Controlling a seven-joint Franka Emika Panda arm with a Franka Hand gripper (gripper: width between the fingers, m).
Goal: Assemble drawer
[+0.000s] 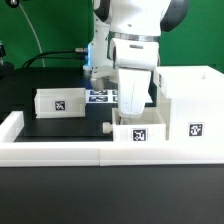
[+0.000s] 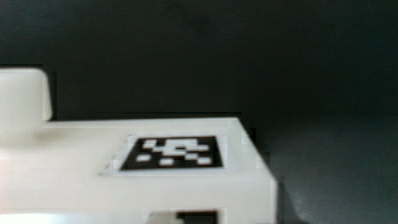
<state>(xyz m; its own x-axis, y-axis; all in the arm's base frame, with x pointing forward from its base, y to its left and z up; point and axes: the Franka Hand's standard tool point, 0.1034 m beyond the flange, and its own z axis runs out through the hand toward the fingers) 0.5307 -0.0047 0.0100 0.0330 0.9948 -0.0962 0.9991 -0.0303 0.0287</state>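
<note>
Drawer tray (image 1: 138, 133) sits at the front border block (image 1: 60, 152), touching the large shell (image 1: 190, 110) on the exterior view's right. Gripper (image 1: 133, 112) hangs directly above it; fingers are hidden, so opening cannot be told. Second tray (image 1: 60, 101) lies well apart, toward the exterior view's left.

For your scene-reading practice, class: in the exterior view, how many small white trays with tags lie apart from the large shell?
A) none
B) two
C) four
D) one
B: one tray lies at the exterior view's left on the dark mat, another tray below the claw, beside the large shell.
</note>
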